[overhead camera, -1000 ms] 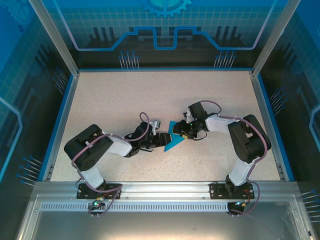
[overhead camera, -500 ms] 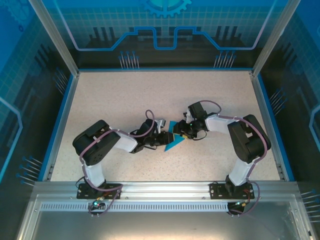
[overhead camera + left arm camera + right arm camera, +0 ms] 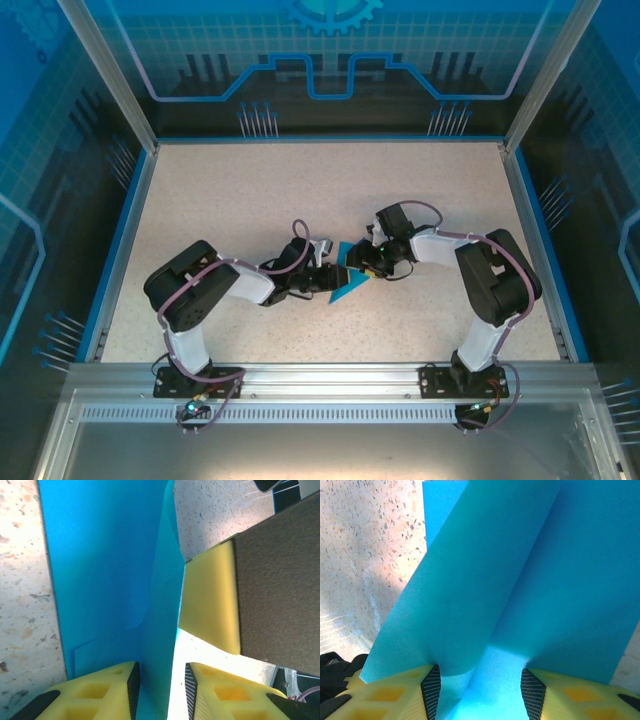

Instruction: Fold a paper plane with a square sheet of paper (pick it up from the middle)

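Paper: teal-blue square sheet of thin paper [image 3: 346,288], partly folded, mid speckled beige table [image 3: 300,190], between both arms | right gripper [image 3: 477,676]: fingers open at a rounded, uncreased fold, low over the table | left gripper [image 3: 160,672]: jaws narrowly apart astride the upright flap, probably placed to press a crease

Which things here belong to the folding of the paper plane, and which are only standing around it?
Part of the job:
- teal paper, partly folded
- left gripper, paper between its fingers
- right gripper, paper between its fingers

Not part of it:
- speckled table
- aluminium rail at the near edge
- blue wall panels
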